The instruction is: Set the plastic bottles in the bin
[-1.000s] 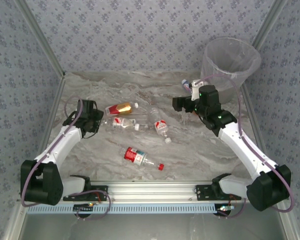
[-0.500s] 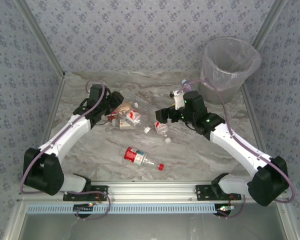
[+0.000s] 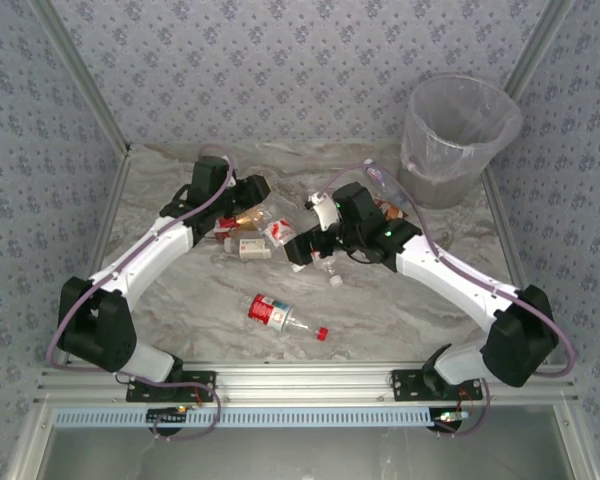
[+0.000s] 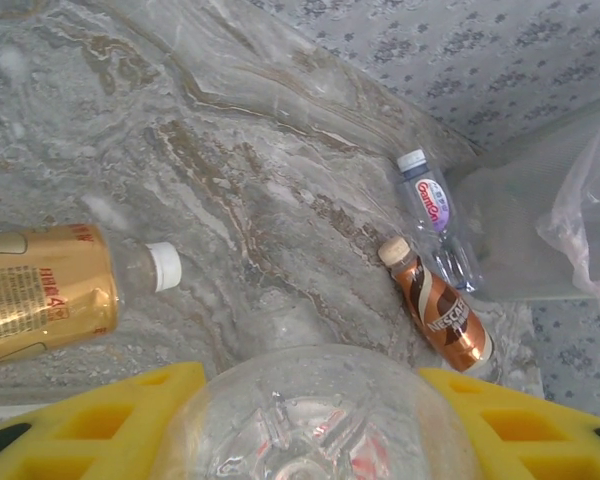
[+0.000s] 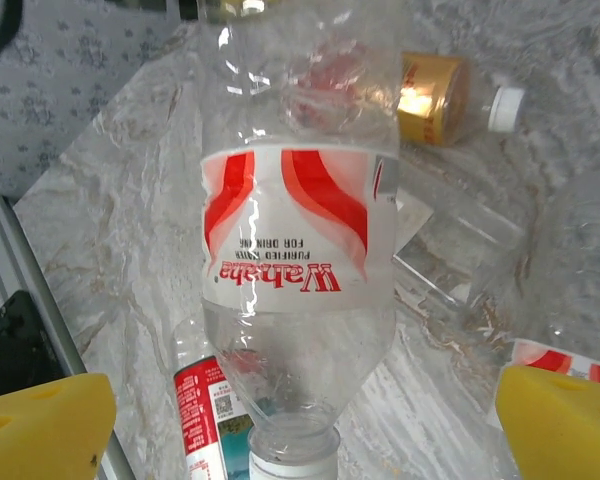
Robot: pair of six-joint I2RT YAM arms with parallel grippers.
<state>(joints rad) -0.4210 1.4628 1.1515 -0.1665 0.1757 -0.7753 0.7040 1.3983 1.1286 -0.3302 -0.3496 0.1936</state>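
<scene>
My left gripper (image 3: 263,205) is shut on a clear plastic bottle (image 4: 310,420), whose rounded end bulges between the yellow fingers (image 4: 100,425). My right gripper (image 3: 308,242) hangs open over the middle cluster of bottles. A clear bottle with a red and white label (image 5: 298,230) lies between its wide-apart fingers (image 5: 40,425), cap toward the camera, touching neither pad. A gold-labelled bottle (image 4: 40,295) and a red-labelled one (image 3: 272,313) lie on the table. The bin (image 3: 460,135) stands at the back right.
A brown coffee bottle (image 4: 442,318) and a clear one with a purple label (image 4: 435,215) lie by the bin's foot. Another red-labelled bottle (image 5: 205,420) lies under the right gripper. Patterned walls close in the marble table (image 3: 180,300); a metal rail runs along the front.
The left arm swung right and back, staying shut, and bottles in the cluster shifted. The right arm, open throughout, moved from beside the bin leftward over the middle bottles.
</scene>
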